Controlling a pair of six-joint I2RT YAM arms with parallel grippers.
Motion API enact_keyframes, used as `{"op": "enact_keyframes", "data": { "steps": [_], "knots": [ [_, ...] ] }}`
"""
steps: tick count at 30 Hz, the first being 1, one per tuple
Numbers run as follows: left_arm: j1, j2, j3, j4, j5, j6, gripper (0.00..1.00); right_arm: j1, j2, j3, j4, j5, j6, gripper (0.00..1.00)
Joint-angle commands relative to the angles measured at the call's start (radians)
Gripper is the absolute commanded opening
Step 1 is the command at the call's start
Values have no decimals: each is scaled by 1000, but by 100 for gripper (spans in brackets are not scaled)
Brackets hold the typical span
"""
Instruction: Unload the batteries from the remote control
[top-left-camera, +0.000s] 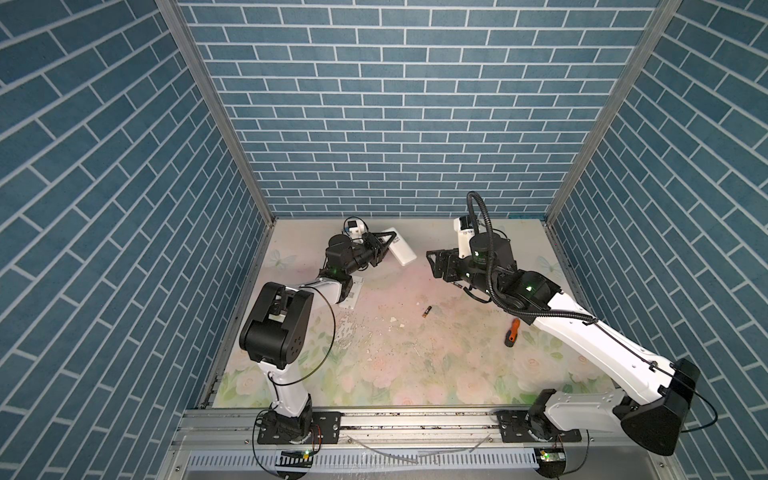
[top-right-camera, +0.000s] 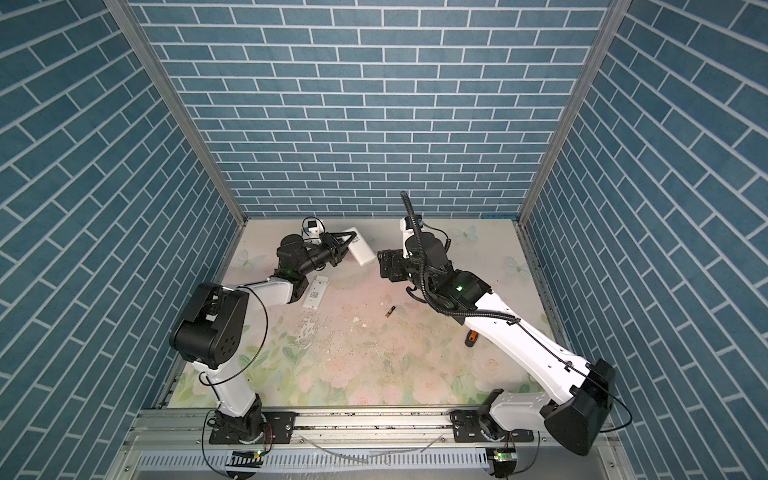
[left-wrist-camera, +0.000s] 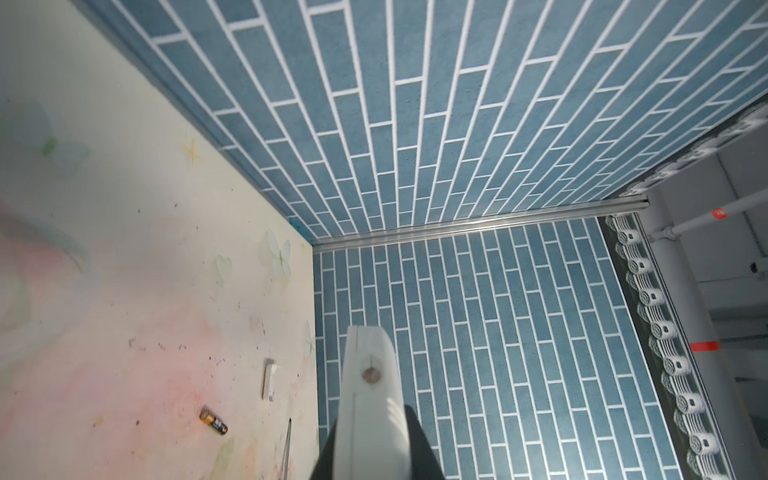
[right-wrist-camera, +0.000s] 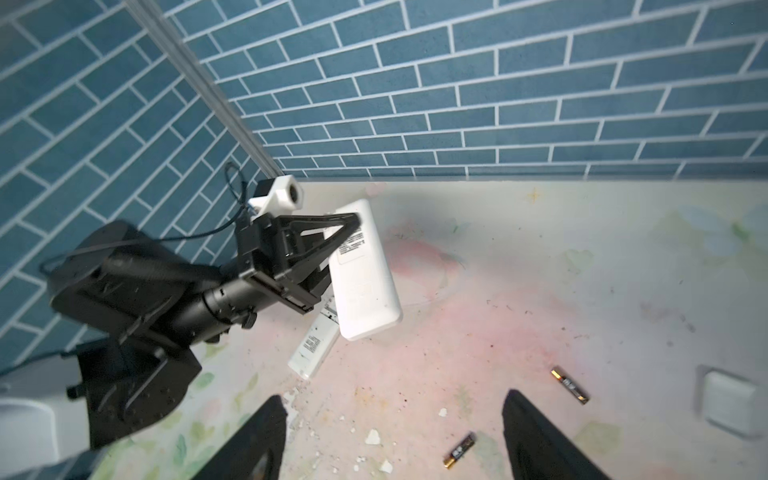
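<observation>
Floral table (top-left-camera: 415, 374) below holds two loose batteries (right-wrist-camera: 570, 384), since my left gripper (top-left-camera: 389, 248) pinches the white remote (top-left-camera: 404, 252) tilted aloft for emptying, while my right gripper (right-wrist-camera: 400, 440) hangs spread nearby.

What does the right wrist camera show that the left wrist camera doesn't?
Only the right wrist: the left gripper clamping the white remote, a labelled white piece on the table, two batteries rather than one, and the open right gripper. Only the left wrist: a pipe beyond the wall. Both: the white remote, a black-and-gold battery, a small white piece, the floral table, blue brick walls.
</observation>
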Motion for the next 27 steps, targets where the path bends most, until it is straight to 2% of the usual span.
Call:
{"op": "enact_keyframes", "data": {
  "steps": [1, 6, 11, 18, 27],
  "knots": [
    [-10, -15, -22, 202, -72, 70, 0, -14, 35, -43, 119, -41, 235, 81],
    [-14, 27, -41, 345, -115, 49, 0, -28, 86, -92, 273, -104, 344, 81],
    [-24, 29, -56, 397, -143, 63, 0, -51, 126, -164, 450, -136, 469, 78],
    [-36, -14, -54, 335, -125, 120, 0, -63, 194, -119, 505, -207, 475, 76],
    [-49, -28, -41, 334, -116, 131, 0, -63, 264, -81, 554, -283, 497, 66]
  ]
}}
